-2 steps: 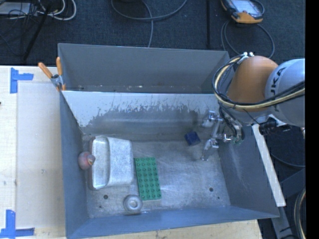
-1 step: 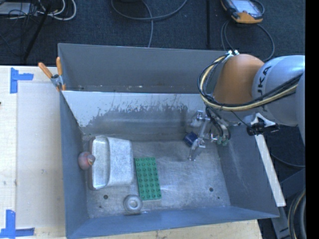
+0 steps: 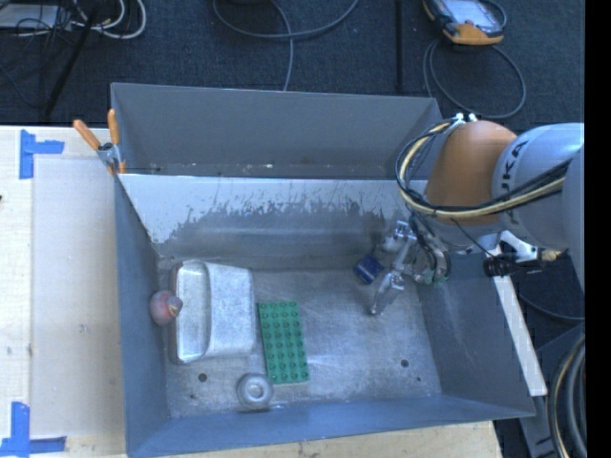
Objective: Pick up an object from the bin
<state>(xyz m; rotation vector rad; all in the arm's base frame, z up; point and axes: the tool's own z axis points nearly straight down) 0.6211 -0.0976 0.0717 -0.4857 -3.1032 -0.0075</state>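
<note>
claw (image 3: 380, 299) low in bin (image 3: 267, 141), right | beside small blue object (image 3: 367, 271) | claw state: cannot tell

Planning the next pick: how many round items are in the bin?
2: reddish ball at far left; grey disc at the front. The arm may hide more.

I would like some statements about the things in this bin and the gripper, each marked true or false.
The green studded plate lies just right of the silvery metal pan. True.
The gripper hangs over the green plate. False: it is in the right part of the bin, beside a small blue thing.
A pinkish ball lies at the pan's left side. True.
The round grey cap lies against the far wall. False: it lies near the front wall.
</note>
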